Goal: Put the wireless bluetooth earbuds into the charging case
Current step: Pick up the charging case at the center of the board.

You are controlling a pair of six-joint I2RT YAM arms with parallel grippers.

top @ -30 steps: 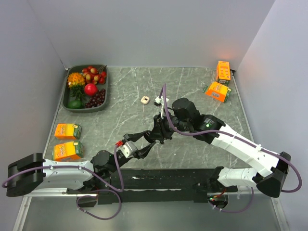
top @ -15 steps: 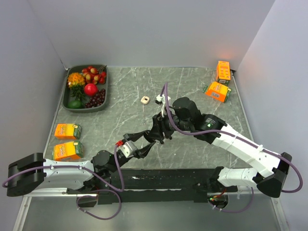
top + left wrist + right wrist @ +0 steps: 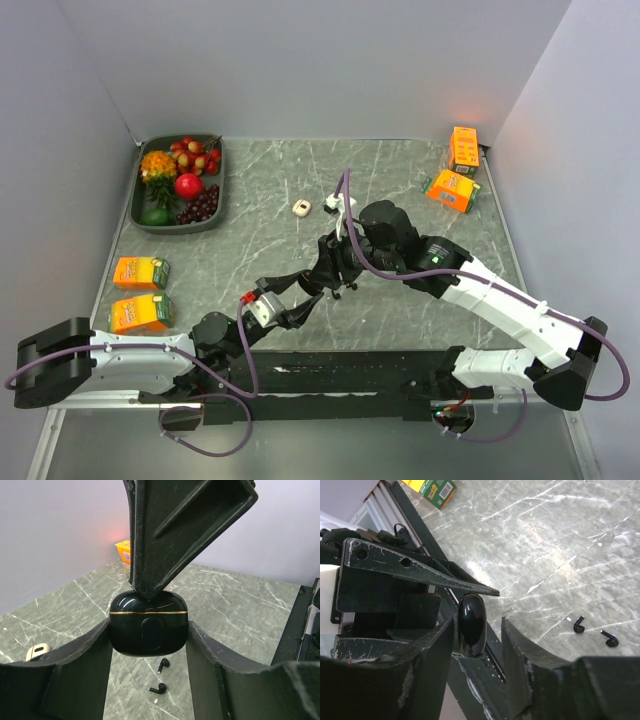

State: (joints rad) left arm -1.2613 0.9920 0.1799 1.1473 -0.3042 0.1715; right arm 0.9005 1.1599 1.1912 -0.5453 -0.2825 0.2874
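A glossy black charging case (image 3: 148,611) with a thin gold seam, its lid down, is held above the table, with my left gripper (image 3: 148,626) shut on its sides. My right gripper (image 3: 477,621) straddles the top of the case (image 3: 471,625) from above. One finger rests against the case and the other stands off it with a gap, so the gripper is open. Two tiny black earbuds (image 3: 163,664) (image 3: 159,688) lie loose on the marble below the case. They also show in the right wrist view as earbuds (image 3: 578,624) (image 3: 610,639), off to the right of the case.
A grey tray (image 3: 150,224) of fruit sits at the back left. Two orange cartons (image 3: 140,272) (image 3: 140,313) lie at the left, and two more cartons (image 3: 462,148) (image 3: 452,190) at the back right. A small beige object (image 3: 301,208) lies mid-table.
The right wrist has shifted slightly up and to the right, and its fingers have loosened around the case. The left arm and the case have not moved.
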